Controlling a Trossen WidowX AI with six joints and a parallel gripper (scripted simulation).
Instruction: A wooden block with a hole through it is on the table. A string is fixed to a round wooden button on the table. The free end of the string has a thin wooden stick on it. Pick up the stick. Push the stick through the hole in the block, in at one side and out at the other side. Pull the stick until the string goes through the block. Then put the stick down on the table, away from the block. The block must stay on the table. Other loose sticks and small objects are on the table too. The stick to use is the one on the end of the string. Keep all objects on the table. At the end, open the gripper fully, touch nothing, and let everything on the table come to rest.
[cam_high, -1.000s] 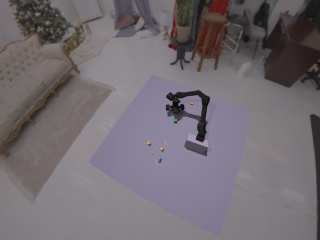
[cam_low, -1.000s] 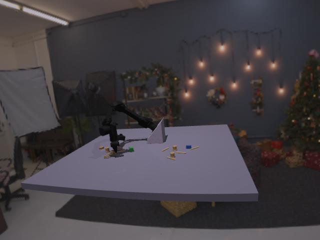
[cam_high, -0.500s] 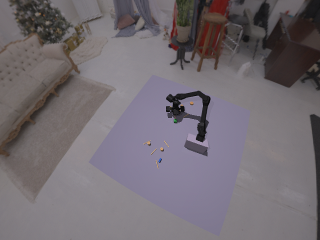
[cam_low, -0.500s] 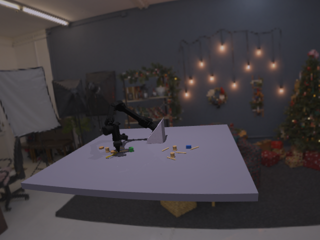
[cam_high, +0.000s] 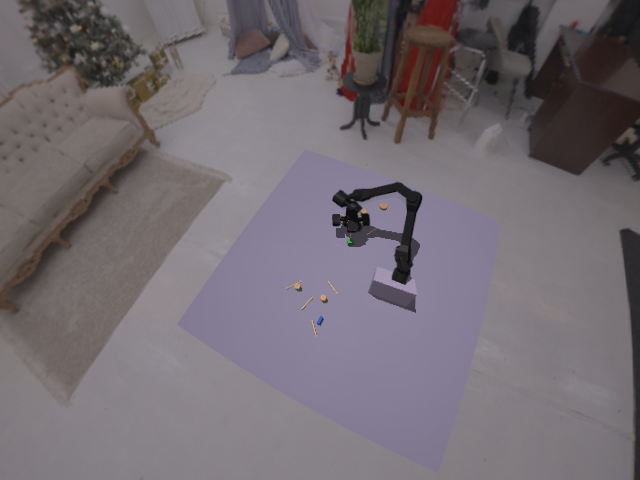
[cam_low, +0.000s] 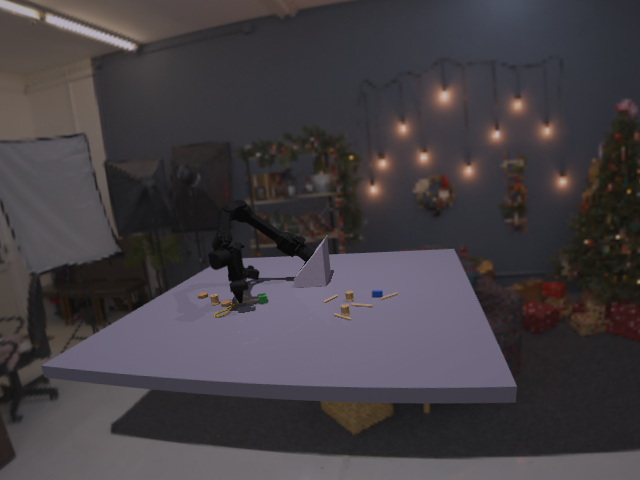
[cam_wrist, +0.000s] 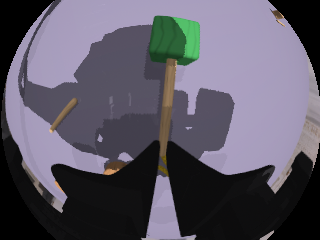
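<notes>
My gripper (cam_high: 351, 231) (cam_low: 239, 301) (cam_wrist: 163, 146) is shut on the wooden stick (cam_wrist: 168, 100) near its string end, low over the table. The stick points away from the fingers, and its far end meets the near face of the green block (cam_high: 350, 241) (cam_low: 262, 298) (cam_wrist: 175, 40). Whether the tip is inside the hole cannot be told; the hole is hidden. The block stands on the table. The yellow string (cam_low: 223, 313) (cam_wrist: 163, 167) trails below and behind the fingers. The round button (cam_low: 226, 303) lies beside it, partly hidden by a finger in the wrist view.
A loose stick (cam_high: 373, 230) (cam_wrist: 64, 115) lies to one side of the gripper. A wooden disc (cam_high: 383, 206) (cam_low: 202, 295) and a small cylinder (cam_high: 363, 211) (cam_low: 214, 299) lie behind. Farther off are a blue block (cam_high: 320, 320) (cam_low: 377, 293), several sticks and two cylinders.
</notes>
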